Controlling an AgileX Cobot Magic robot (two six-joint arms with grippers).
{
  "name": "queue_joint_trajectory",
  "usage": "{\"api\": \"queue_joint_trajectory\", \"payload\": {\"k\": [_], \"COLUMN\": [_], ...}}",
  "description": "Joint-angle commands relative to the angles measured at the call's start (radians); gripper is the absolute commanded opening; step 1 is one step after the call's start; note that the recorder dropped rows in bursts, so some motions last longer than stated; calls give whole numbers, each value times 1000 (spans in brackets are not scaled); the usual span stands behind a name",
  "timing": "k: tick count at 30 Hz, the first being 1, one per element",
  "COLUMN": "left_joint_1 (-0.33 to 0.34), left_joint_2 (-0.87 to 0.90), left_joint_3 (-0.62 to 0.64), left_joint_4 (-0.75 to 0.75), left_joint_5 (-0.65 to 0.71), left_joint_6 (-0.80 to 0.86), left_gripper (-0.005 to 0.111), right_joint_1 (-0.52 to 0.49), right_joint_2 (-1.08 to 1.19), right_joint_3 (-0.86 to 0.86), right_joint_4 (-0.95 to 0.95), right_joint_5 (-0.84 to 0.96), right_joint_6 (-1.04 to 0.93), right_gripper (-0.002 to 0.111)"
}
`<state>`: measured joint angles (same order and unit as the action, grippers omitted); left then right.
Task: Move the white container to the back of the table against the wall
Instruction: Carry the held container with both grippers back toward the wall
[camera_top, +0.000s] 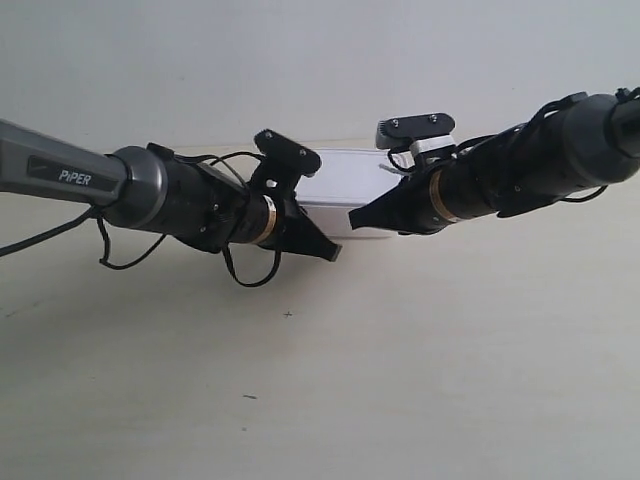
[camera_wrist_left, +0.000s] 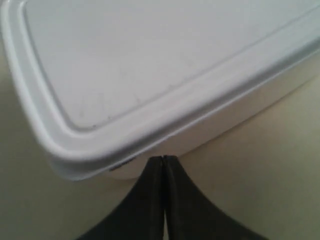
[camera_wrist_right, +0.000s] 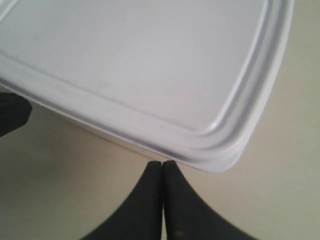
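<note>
While its rimmed lid (camera_wrist_left: 150, 60) hides any contents, low white plastic container (camera_top: 345, 185) sits on pale cream wood surface (camera_top: 400, 380) near plain grey-white wall (camera_top: 300, 60), ends masked by arms (camera_top: 150, 190), left hand (camera_wrist_left: 164, 158) and right hand (camera_wrist_right: 163, 163) pinched closed, tips at its corners.

The white container (camera_top: 345, 192) was plain white. The table (camera_top: 420, 380) was pale cream with a few tiny dark specks; the wall (camera_top: 200, 60) was plain pale grey-white. The arm at the exterior view's left (camera_top: 150, 192), dark grey and black, bore white "PiPER" lettering; the arm at the exterior view's right (camera_top: 540, 150) was black. Each carried 1 brass-coloured ring. The left gripper (camera_wrist_left: 164, 158) and right gripper (camera_wrist_right: 163, 163) were black.
</note>
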<state>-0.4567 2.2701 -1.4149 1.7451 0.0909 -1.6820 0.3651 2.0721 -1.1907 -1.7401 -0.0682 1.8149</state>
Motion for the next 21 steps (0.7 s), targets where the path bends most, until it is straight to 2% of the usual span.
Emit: {"api": "queue_joint_trajectory", "payload": {"k": [1,5,21], "left_joint_1": [18,38,38], "left_joint_2": [13,33,62], "left_joint_3": [-6,-25,-89], "left_joint_4": [-1,-1,-1], "left_joint_5": [9,1,-15], "left_joint_6": [6,8,40], "left_gripper": [0,0,0], "right_joint_1": [-4,-4,-4], "right_joint_2": [32,51,132], "right_joint_3": [-39,-67,-178], "right_joint_4": [-4,-4,-4], "right_joint_5": [11,11,8], "right_joint_6": [-7,-7,-9], "right_gripper": [0,0,0]}}
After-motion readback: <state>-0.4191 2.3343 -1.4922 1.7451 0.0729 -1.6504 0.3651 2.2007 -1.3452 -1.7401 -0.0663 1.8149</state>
